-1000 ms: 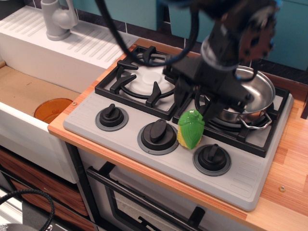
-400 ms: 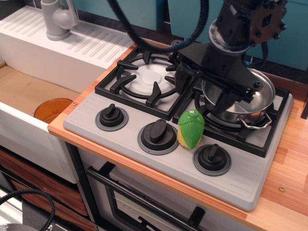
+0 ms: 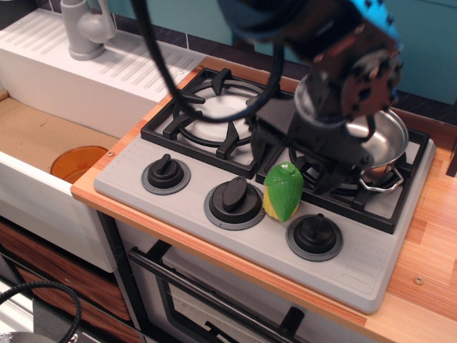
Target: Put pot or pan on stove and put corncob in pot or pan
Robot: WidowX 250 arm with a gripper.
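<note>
The shiny steel pot (image 3: 384,140) sits on the right burner of the grey stove (image 3: 187,207), partly hidden behind my arm. The corncob (image 3: 283,191), yellow kernels in a green husk, stands on the stove's front panel between the middle and right knobs. My gripper (image 3: 294,166) hangs just above and behind the corncob. Its black fingers (image 3: 261,151) are spread apart and hold nothing. I cannot tell whether the fingers touch the corncob.
Three black knobs (image 3: 233,202) line the stove front. The left burner grate (image 3: 207,118) is bare. A white ribbed sink unit (image 3: 107,71) with a grey faucet (image 3: 86,28) stands at the left. An orange bowl (image 3: 78,163) lies below it. The wooden counter (image 3: 428,243) runs along the right.
The gripper lifted and drew back over the pot, then came forward and down again over the corncob. The corncob and the pot have not moved.
</note>
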